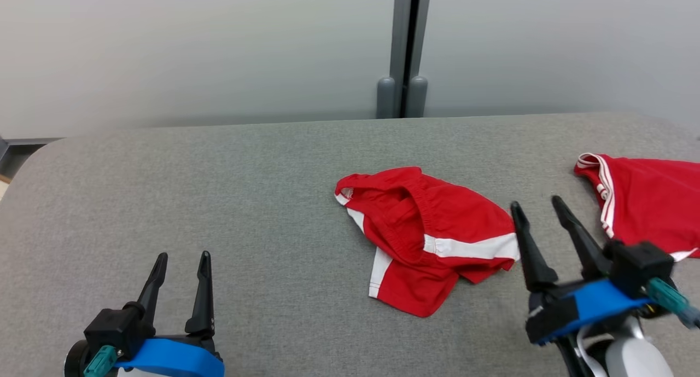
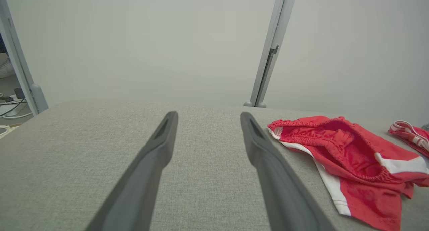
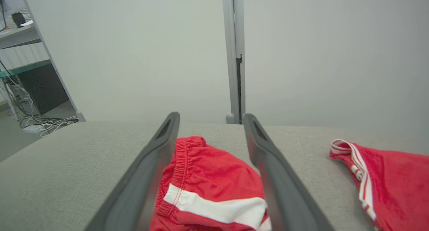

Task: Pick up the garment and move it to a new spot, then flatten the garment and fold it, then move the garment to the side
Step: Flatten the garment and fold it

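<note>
Head view: the red shorts (image 1: 432,240), banded in white, lie crumpled on the grey counter (image 1: 219,191). They are just beside the right hand (image 1: 536,202), on its left, with the white stripe's end near the left finger. That hand hangs with its two fingers spread and nothing between them. The left hand (image 1: 184,255) is well apart from the shorts, which lie ahead of it and off to its right; its fingers are also spread and empty. A second red garment (image 1: 651,207) with white trim lies on the right hand's other side, partly behind its wrist.

Left wrist view: the left hand (image 2: 208,114) is spread over bare counter (image 2: 67,150). The shorts (image 2: 348,157) lie to the right of its right finger, waistband gaping. The second garment (image 2: 410,135) sits beyond them.

Right wrist view: the right hand (image 3: 211,114) stands wide open. The shorts (image 3: 214,177) lie on the counter (image 3: 67,164) below it, seen in the gap between its fingers, waistband towards the left finger; neither finger pinches the cloth. The second garment (image 3: 392,180) lies off to the right, apart from the hand.
</note>
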